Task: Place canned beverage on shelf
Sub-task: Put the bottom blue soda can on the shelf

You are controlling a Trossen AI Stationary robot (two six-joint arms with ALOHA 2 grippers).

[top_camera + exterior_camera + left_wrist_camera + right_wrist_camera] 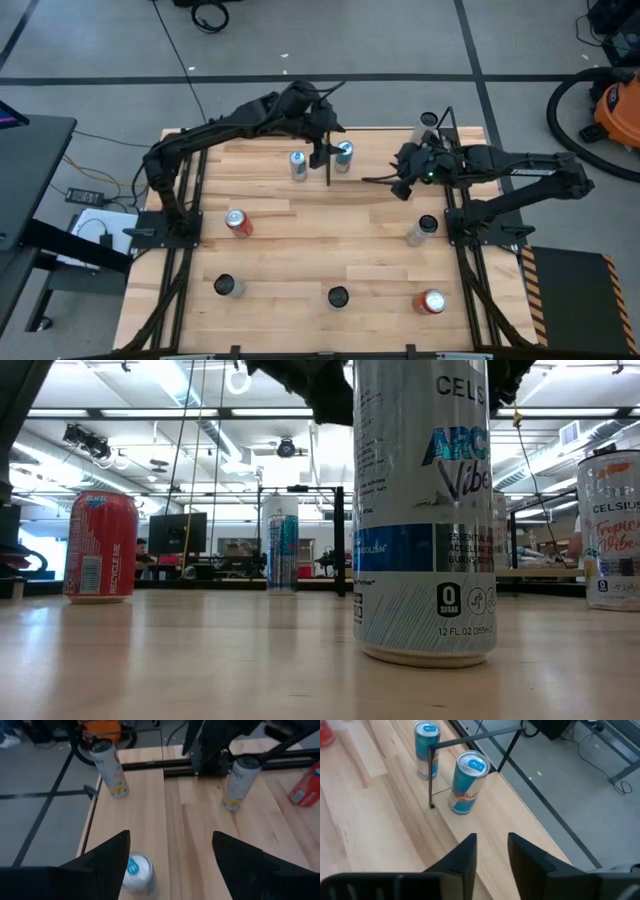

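Observation:
A blue-and-silver can (343, 155) (468, 782) stands upright on its base at the left end of the shelf (378, 150), a pale panel edged by thin black rods (470, 740) at the table's far edge. A second such can (298, 165) stands on the tabletop just left of the shelf. My left gripper (322, 150) (170, 835) hangs open above the shelf's left end. The first can (136, 872) shows below it, beside one finger and clear of both. My right gripper (398, 185) (492, 837) hovers over the shelf's right part, its fingers a little apart and empty.
A tall white can (428, 124) stands at the shelf's far right corner. On the tabletop are a silver can (422, 229), red cans (237, 222) (432, 301) and dark-topped cans (228, 287) (337, 297). An orange vacuum (610, 105) stands on the floor at the right.

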